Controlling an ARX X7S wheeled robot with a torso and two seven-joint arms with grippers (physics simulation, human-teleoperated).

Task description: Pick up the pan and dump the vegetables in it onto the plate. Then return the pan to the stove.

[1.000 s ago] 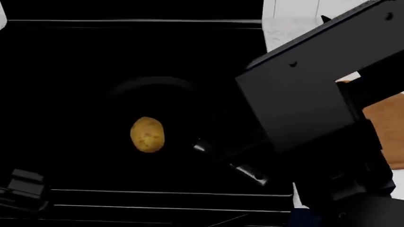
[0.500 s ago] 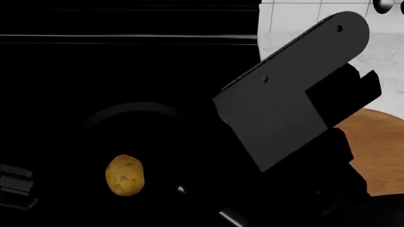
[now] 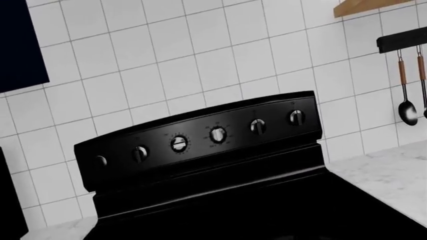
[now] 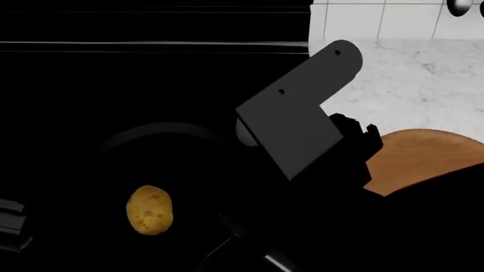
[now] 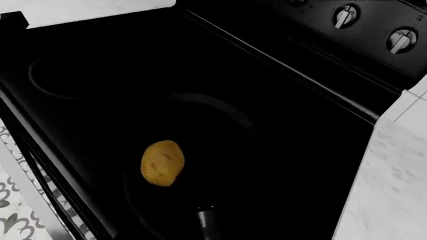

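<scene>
Sitting in pan on stove: potato; right end effector hidden, state unclear; left unseen.

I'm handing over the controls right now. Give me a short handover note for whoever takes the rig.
Right gripper: not in view; its arm is above the stove's right side, near the pan handle. Whether it grips anything cannot be told.
Left gripper: not visible in any view; its wrist camera faces the stove's knob panel.
Pan: on the stove, with the potato inside.
Plate: on the counter to the right of the stove, partly hidden by the arm, nothing seen on it.
Done: nothing yet.
Left: grasp the handle, dump the potato onto the plate, return the pan.
</scene>
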